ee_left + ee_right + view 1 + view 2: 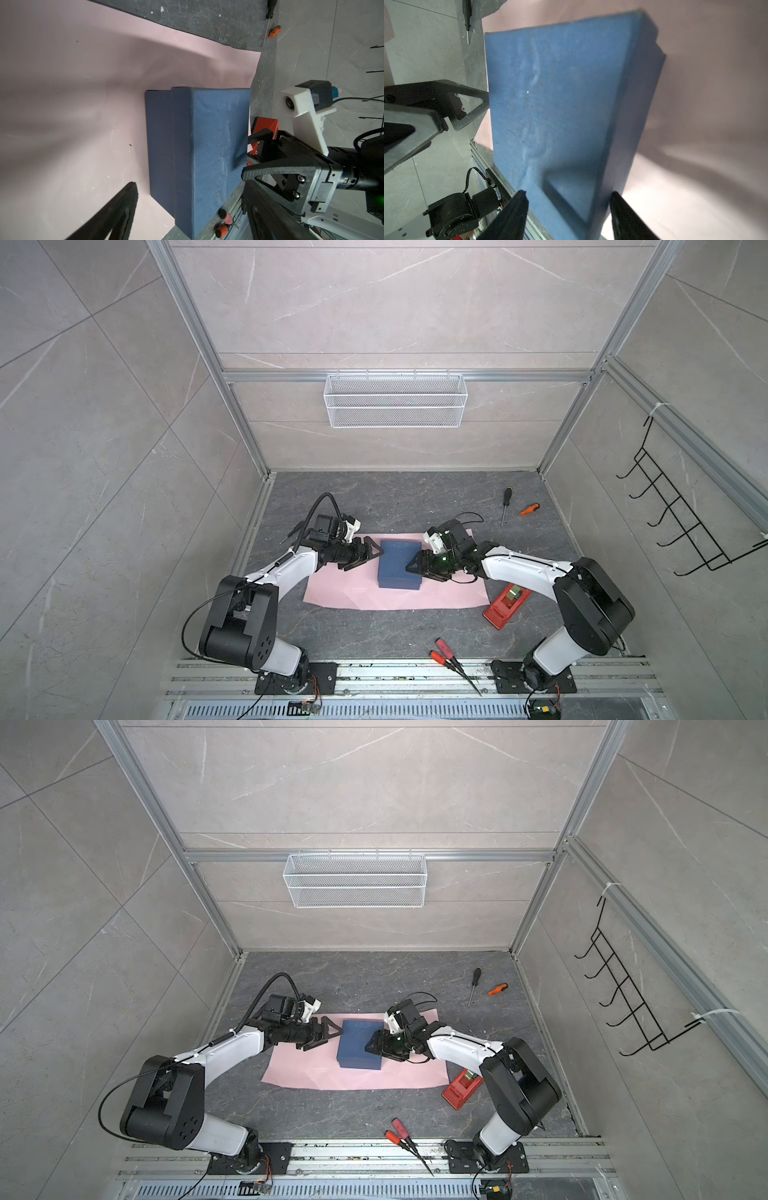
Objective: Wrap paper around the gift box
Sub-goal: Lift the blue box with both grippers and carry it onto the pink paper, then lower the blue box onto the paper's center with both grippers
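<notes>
Two arms flanking the unwrapped gift box (399,568)
Nearest us, the paper (353,593) lies flat, pink side up, no flap raised; we judge that placing is done and every fold is left. The box sits on it, toward the far edge. Both arms reach in low and level: the left gripper (372,558) stands released just beside the box, the right gripper (413,568) spread over its right edge, grasping nothing

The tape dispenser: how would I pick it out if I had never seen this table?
Start at the big pink paper spread on the dark table. Follow its near edge to the right-hand corner; the tape dispenser lies just off the sheet there. It is a blocky red body holding a green roll, unlike the slim red-handled tools lying closer to the front.
</notes>
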Tool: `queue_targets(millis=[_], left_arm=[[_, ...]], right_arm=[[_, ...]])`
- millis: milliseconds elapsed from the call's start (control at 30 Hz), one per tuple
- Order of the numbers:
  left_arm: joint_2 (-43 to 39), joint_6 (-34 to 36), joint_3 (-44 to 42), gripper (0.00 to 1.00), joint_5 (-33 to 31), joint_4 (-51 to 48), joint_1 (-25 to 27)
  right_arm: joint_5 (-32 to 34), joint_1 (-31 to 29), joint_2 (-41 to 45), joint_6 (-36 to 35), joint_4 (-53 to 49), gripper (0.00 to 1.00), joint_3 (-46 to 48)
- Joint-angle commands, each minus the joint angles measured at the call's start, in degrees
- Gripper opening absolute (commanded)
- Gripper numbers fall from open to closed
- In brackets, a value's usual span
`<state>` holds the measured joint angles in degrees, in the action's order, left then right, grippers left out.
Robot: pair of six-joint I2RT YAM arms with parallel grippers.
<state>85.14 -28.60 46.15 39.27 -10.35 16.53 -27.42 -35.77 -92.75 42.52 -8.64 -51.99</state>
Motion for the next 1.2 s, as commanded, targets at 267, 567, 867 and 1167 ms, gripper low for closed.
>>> queue_targets(millis=[267, 567, 867, 1167], left_arm=[[4.1, -0.6, 2.5, 0.74, 2.7, 1.5, 2.5], [1.1, 0.8, 2.2, 0.65, 6.6, -2.7, 3.0], [-0.7, 1.5, 1.4, 0.64, 5.8, -5.2, 1.8], [-3.0, 1.2, -0.9, 0.63, 5.5, -7.1, -0.1]], right_arm=[[-0.1, 0.5, -6.4, -2.3, -3.5, 0.68, -7.1], [-3.7, -0.7, -5.1, -3.6, -6.3, 0.67, -8.4], [-2.9, -2.1, -4.6, -2.1, -5.8, 0.67, -8.1], [-2.5, -2.5, -5.9, -3.3, -8.4, 0.66, -11.1]])
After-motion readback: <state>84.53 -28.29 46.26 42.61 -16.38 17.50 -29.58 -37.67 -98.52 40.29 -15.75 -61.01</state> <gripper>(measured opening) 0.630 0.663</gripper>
